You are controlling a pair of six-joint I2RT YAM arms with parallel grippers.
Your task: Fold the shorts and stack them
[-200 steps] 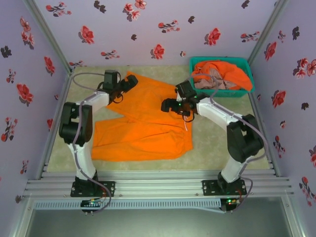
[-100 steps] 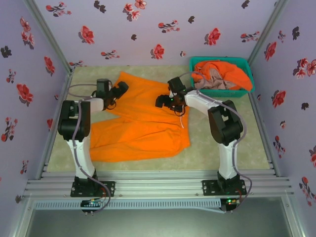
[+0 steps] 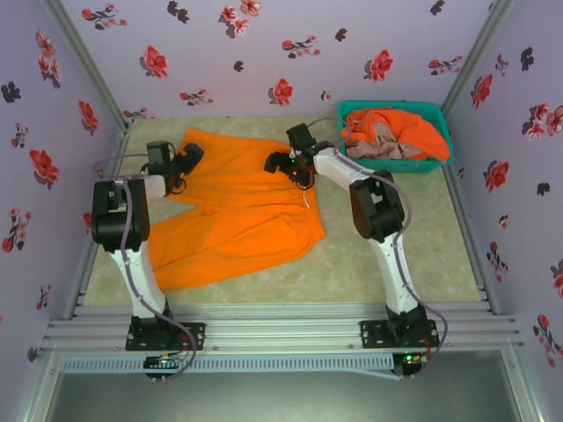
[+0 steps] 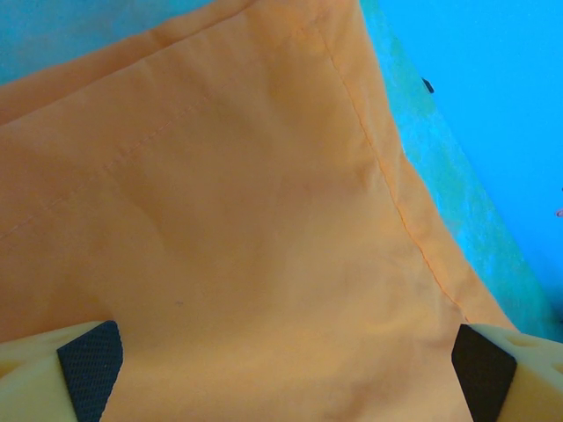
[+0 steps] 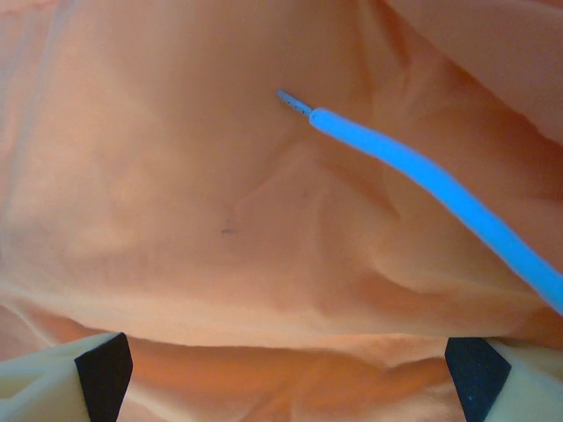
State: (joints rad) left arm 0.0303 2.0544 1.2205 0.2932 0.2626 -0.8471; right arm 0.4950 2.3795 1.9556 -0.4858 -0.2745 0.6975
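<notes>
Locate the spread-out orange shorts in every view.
Top external: shorts spread on the table, left of centre.
Left wrist: shorts across the frame, seamed edge running diagonally at right.
Right wrist: wrinkled shorts behind the drawstring.
Shared landmark: the drawstring, a thin white line in the top view.

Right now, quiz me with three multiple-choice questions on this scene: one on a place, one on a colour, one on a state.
1. Where on the table is the basket?
A. near left corner
B. far right corner
C. centre
2. What colour are the shorts spread on the table?
A. orange
B. teal
C. white
3. How do the left gripper and right gripper stand?
A. both shut on the basket
B. one open, one shut
C. both open
Answers: 1 B, the top view shows the basket at the far right. 2 A, the cloth lying flat is bright orange. 3 C, each wrist view shows its gripper spread wide over the cloth.
</notes>
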